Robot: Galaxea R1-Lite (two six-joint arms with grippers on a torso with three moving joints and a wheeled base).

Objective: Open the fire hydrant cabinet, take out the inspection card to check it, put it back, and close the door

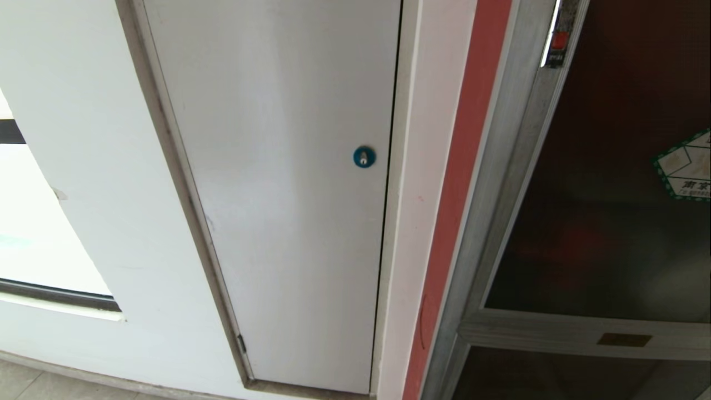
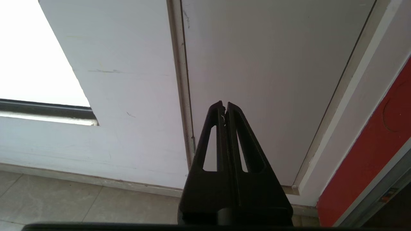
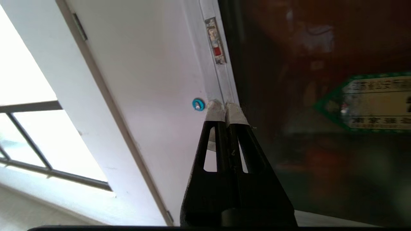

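Right gripper point(image 3: 225, 107), nearest the lens in the right wrist view — black fingers with pale tips point(image 3: 214, 112) pressed flat together, nothing between them. The closed tips point at the brushed-aluminium frame point(image 3: 221, 86) of the fire hydrant cabinet point(image 1: 500, 183); whether they touch the metal cannot be judged from this angle. Just beyond the tips, on the frame, sits a small latch plate with a red mark point(image 3: 216, 51). To one side of the tips lies the door point(image 3: 305, 96), dark tinted glass, shut in its frame, carrying a green-bordered white sticker point(image 3: 369, 102); dim red and white shapes show through the glass. To the other side of the tips, very near, is the blue round lock point(image 3: 198, 104) of a plain white panel point(image 3: 144, 80).

Left gripper point(image 2: 224, 107) — fingers likewise closed on nothing, held low before the same white panel, near its lower hinge edge and above a tiled floor point(image 2: 80, 205); a red strip point(image 2: 369, 154) of the cabinet surround lies off to its side.

Head view: neither arm appears. The door's crossbar bears a small brass plate point(image 1: 624, 339). A window point(image 1: 33, 239) lies beyond the white panel, on the side away from the cabinet.
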